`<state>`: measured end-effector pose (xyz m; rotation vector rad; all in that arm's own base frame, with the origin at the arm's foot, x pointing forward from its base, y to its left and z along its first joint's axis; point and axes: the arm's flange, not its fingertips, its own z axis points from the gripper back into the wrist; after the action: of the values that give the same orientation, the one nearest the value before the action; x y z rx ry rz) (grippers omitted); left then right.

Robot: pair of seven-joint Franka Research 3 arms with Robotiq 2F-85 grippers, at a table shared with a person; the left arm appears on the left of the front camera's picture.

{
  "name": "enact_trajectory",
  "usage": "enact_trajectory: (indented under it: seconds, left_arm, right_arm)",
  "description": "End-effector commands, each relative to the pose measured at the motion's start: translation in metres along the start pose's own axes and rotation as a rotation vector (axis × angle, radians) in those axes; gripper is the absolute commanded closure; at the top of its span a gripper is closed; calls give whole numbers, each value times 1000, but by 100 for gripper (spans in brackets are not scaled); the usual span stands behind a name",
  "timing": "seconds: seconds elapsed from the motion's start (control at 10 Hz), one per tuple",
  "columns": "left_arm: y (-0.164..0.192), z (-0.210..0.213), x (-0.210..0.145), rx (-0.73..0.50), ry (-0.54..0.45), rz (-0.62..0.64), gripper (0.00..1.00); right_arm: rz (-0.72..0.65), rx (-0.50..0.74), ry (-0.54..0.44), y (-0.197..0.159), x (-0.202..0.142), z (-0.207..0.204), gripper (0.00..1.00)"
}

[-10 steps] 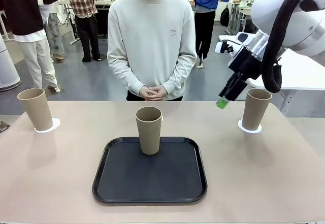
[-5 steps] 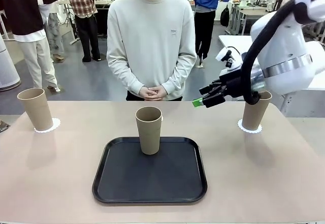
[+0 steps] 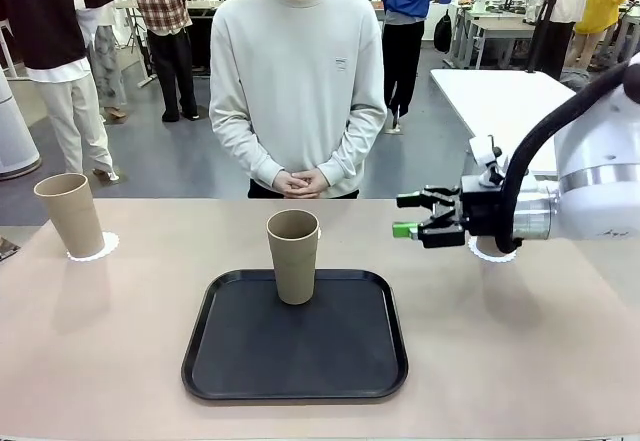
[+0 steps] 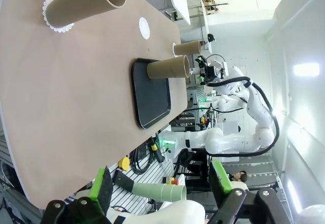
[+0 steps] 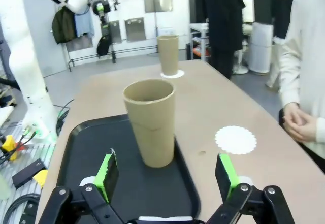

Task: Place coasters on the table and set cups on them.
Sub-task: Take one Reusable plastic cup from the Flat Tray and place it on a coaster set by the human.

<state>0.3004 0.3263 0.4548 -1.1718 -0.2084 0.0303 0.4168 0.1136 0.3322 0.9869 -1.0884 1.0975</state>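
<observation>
I have the desk in front of me with the black tray at its near-middle. One cup stands upright on the tray, toward its far edge, long axis vertical. Two other cups already sit on coasters, one at the desk's far left corner, one at the far right. The right gripper hovers level just right of the tray cup, fingers spread wide, nothing held; I judge it the nearer arm. The left gripper hangs well back, fingers also apart. A bare coaster lies just beyond the tray's far edge.
</observation>
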Motion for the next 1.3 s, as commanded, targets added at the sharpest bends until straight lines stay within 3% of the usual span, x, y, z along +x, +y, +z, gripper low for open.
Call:
enact_trajectory:
  seconds: [0.0,0.3,0.4,0.9,1.2]
  left_arm:
    - [-3,2,-1,-2,-4,14,0]
    - [-3,2,-1,-2,-4,14,0]
    - [-3,2,-1,-2,-4,14,0]
    - [-3,2,-1,-2,-4,14,0]
    - [-3,2,-1,-2,-4,14,0]
  right_arm:
    - [24,88,29,-11,-13,-19,0]
    - [55,136,50,-12,-18,-39,0]
    - [-2,102,23,-4,-19,-30,0]
    - [6,112,31,-8,-20,-32,0]
    - [18,34,36,-17,-23,-57,0]
